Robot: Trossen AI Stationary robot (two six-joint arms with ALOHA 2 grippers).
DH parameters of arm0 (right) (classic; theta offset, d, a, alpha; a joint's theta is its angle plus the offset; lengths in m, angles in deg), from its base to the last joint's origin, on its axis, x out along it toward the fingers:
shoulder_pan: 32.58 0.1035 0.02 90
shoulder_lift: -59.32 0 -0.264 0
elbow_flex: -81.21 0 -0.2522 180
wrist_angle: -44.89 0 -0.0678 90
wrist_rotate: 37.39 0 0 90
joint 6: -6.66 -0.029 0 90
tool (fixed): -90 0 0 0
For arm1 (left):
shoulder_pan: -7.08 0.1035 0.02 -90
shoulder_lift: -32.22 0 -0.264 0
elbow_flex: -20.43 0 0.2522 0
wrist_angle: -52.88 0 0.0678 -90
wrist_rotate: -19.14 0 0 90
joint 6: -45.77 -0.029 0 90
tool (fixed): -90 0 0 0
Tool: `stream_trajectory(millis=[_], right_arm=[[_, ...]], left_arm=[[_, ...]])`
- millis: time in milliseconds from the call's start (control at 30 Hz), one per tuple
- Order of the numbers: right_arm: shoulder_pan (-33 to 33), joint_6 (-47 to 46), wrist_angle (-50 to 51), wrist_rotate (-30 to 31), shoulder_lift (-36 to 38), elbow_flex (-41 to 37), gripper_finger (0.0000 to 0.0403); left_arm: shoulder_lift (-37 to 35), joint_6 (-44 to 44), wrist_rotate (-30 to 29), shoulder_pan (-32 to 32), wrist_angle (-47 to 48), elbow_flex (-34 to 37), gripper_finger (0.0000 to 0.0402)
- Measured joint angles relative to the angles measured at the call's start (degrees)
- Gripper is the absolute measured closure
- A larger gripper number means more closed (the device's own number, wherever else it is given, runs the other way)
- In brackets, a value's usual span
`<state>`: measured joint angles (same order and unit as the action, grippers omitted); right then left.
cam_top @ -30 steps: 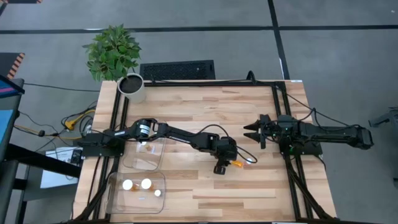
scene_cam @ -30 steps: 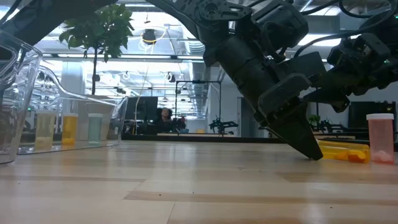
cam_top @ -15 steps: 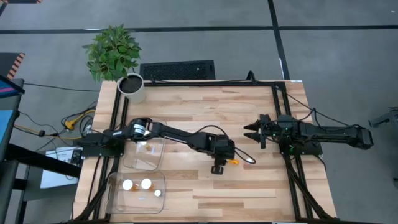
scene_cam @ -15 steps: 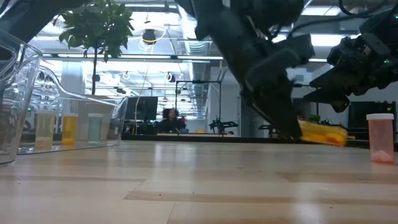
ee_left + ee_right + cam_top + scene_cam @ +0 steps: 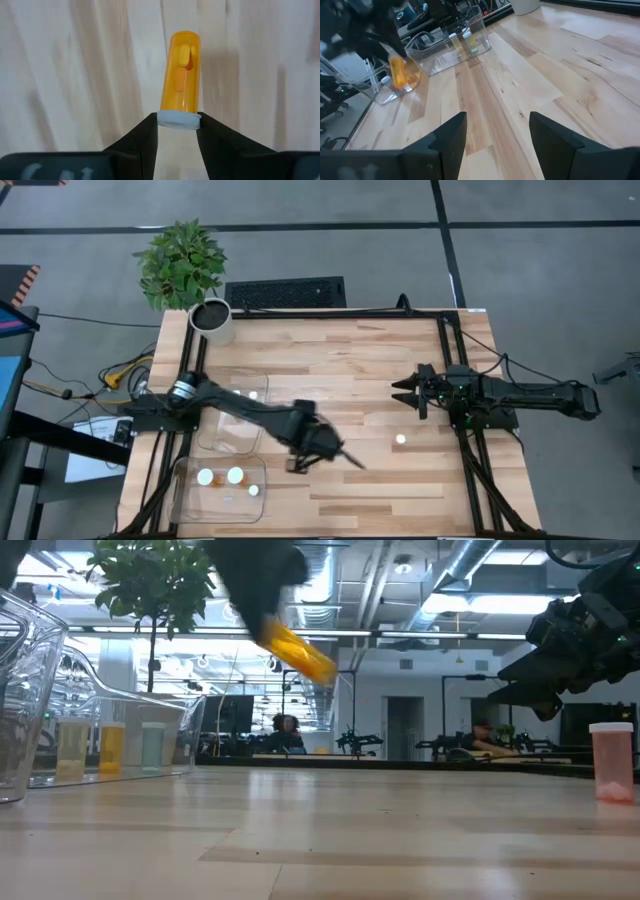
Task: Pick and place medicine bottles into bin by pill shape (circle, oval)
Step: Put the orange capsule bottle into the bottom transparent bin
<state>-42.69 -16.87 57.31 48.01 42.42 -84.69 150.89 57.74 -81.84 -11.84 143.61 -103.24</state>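
Left gripper (image 5: 178,131) is pinched on a medicine bottle (image 5: 181,72), fingers (image 5: 145,137) clamped either side of the white cap (image 5: 178,120). The amber body sticks out ahead of the tips, so the oblong pills inside can be read through the wall. That looks like the reason for a cap grip: contents stay visible for sorting.

From overhead the same gripper (image 5: 318,450) sits over mid-table, just right of the two clear bins. From table height the bottle (image 5: 297,650) rides tilted, well clear of the wood. My guess: it is in transit to a bin, not yet released.

Near bin (image 5: 180,480) holds three white-capped bottles (image 5: 219,477). The far bin (image 5: 205,430), closer to the potted plant (image 5: 182,260), has at least one bottle by its far edge (image 5: 252,394). Two bins side by side fit a circle/oval split; which is which I cannot tell.

One bottle (image 5: 400,440) stands alone on the table (image 5: 350,360), right of centre, apparently waiting.

Right gripper (image 5: 496,131) is parked near the right edge of the table, fingers spread, holding nothing.
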Motion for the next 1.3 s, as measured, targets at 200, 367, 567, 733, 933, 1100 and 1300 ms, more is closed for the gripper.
stream_trajectory(millis=[200, 367, 567, 733, 933, 1100, 1300], right_arm=[[0.0, 0.0, -0.2, 0.0, 0.0, 0.0, 0.0178], [0.0, 0.0, -0.2, 0.0, 0.0, 0.0, 0.0178], [0.0, -0.4, -0.3, 0.1, 0.0, 0.0, 0.0178], [0.0, -0.5, -0.5, 0.1, 0.0, 0.0, 0.0178], [0.0, -0.5, -0.6, 0.1, 0.0, 0.0, 0.0178], [0.0, -0.5, -0.6, 0.1, 0.0, 0.0, 0.0178], [0.0, -0.5, -0.6, 0.1, 0.0, 0.0, 0.0178]], left_arm=[[-5.3, 11.4, -0.3, -5.6, 13.8, 0.0, 0.0286], [-8.8, 13.3, 3.2, -9.9, 12.7, -0.2, 0.0285], [-9.7, 20.9, 8.8, -14.1, 13.0, -0.1, 0.0285], [-9.7, 33.0, 17.9, -16.5, 13.1, -0.1, 0.0285], [-9.7, 46.1, 22.5, -19.7, 13.0, -0.1, 0.0285], [-9.7, 54.7, 23.7, -21.7, 13.0, -0.1, 0.0285], [-9.7, 59.3, 25.0, -24.4, 12.9, 0.6, 0.0285]])
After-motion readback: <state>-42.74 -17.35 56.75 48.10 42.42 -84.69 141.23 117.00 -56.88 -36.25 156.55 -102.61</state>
